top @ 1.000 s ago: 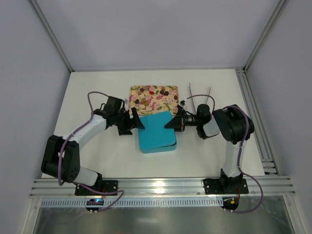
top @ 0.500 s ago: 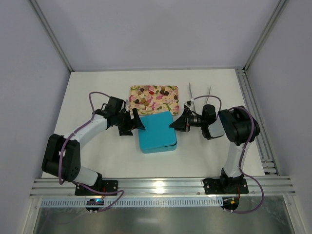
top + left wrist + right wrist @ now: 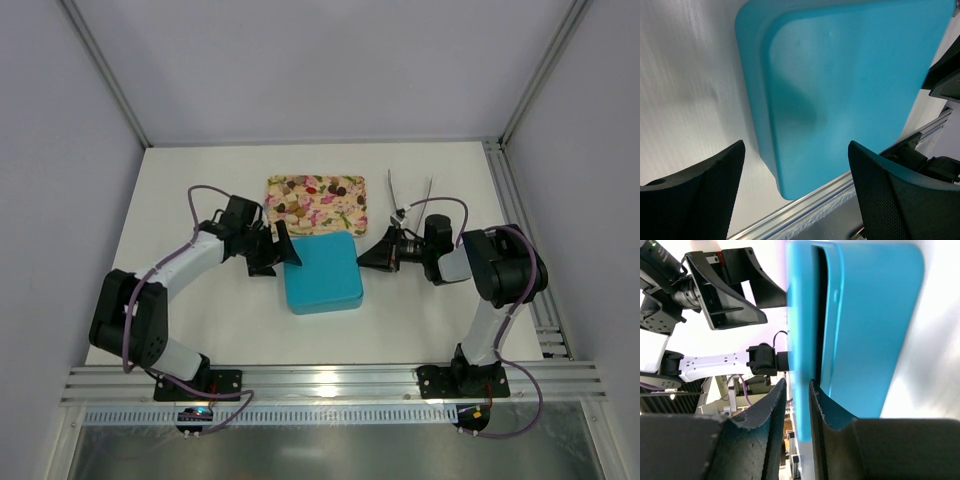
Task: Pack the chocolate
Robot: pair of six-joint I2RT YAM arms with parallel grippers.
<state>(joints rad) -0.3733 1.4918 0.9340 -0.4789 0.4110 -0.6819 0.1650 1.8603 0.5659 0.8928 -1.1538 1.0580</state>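
Note:
The chocolate (image 3: 300,190) lies as small brown and reddish lumps on a flowered tray (image 3: 352,215) at the back of the table. A teal box (image 3: 322,272) sits just in front of it. My left gripper (image 3: 284,248) is open at the box's left side. In the left wrist view, that gripper (image 3: 796,145) has its fingers spread wide over the box's lid (image 3: 850,75), and nothing is held. My right gripper (image 3: 368,258) is at the box's right edge. In the right wrist view, the right gripper (image 3: 797,381) has its fingers narrowly apart with the lid's rim (image 3: 800,315) between them.
Metal tongs (image 3: 392,188) lie on the white table (image 3: 180,190) to the right of the tray, behind my right arm. Aluminium rails (image 3: 330,380) run along the near edge. An upright frame rail (image 3: 515,220) borders the right side.
My right gripper has drawn back rightward from over the box to its right edge. The box's lid now sits lower and flatter. My left gripper has hardly moved.

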